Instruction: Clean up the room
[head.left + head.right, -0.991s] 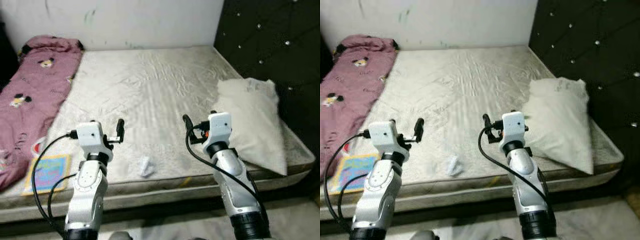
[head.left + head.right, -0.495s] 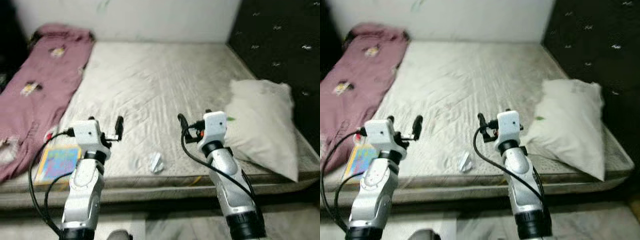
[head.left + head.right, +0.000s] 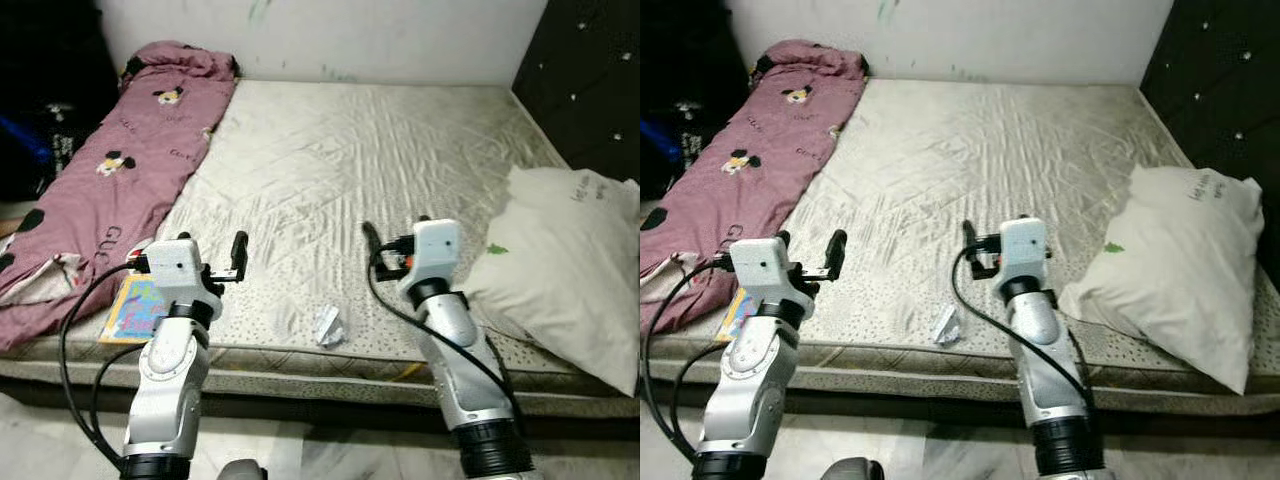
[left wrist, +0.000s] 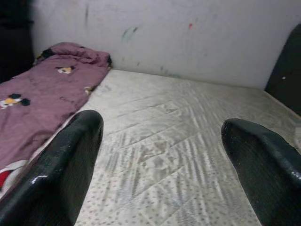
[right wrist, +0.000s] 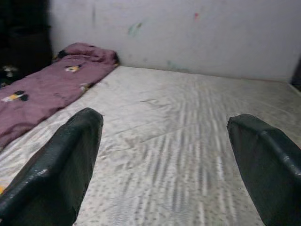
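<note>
- Crumpled white scrap (image 3: 328, 324) lies near the mattress (image 3: 380, 150) front edge, six o'clock; likely light, soft, easily crushed, so pinch its raised fold.
- Left gripper (image 3: 200, 266) at ten o'clock, right gripper (image 3: 395, 243) at one o'clock of it, both with jaws spread, empty.
- Pink blanket (image 3: 120, 180) at ten o'clock, pillow (image 3: 570, 270) at three o'clock.

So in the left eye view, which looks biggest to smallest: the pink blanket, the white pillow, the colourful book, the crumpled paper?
1. pink blanket
2. white pillow
3. colourful book
4. crumpled paper

The arm hides part of the book.
</note>
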### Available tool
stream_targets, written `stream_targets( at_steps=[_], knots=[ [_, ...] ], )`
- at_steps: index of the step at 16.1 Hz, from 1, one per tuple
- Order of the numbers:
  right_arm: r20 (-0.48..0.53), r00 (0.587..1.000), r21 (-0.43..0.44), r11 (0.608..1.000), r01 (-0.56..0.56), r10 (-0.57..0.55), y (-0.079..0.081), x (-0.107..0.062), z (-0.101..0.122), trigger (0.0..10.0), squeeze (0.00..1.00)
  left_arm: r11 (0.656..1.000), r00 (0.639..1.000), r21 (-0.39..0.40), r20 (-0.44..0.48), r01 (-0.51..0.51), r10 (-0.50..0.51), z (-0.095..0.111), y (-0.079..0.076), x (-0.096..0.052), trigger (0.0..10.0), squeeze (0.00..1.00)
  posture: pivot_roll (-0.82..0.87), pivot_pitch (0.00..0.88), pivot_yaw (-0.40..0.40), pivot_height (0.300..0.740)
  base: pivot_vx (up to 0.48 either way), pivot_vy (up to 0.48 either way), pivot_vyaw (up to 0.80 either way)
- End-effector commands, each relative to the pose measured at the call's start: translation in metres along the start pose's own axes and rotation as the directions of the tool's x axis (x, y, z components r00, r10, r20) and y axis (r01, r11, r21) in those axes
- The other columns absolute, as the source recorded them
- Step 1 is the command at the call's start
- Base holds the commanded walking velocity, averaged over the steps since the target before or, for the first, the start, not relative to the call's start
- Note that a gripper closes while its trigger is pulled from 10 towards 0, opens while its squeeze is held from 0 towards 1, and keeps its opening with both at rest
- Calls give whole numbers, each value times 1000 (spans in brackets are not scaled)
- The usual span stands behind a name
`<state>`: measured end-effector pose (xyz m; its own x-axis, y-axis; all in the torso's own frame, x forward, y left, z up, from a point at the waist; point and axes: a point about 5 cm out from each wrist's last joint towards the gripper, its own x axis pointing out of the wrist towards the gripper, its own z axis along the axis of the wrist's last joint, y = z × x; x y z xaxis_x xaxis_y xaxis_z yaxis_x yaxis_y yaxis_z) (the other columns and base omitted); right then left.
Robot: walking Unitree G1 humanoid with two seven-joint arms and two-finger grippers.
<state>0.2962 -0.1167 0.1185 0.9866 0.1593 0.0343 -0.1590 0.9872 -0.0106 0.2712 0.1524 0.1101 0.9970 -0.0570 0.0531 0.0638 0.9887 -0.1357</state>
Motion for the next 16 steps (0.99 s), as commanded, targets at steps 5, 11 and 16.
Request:
stream_targets(
  at_steps=[5,11,16],
  knots=[
    [5,1000,7,1000,-5,5,3,4,1,10000,0,1000,1000,2,1,19,-19,2,-1,3,10000,0,55,0,-16,740,99,0,0],
    [5,1000,-2,1000,-13,13,3,6,2,10000,0,1000,1000,-1,0,21,-21,1,-2,2,10000,0,56,0,-21,740,290,0,0],
    [5,1000,-4,1000,-13,13,3,7,2,10000,0,1000,1000,-2,-2,26,-26,1,-3,4,10000,0,54,0,-20,740,337,0,0]
  ],
)
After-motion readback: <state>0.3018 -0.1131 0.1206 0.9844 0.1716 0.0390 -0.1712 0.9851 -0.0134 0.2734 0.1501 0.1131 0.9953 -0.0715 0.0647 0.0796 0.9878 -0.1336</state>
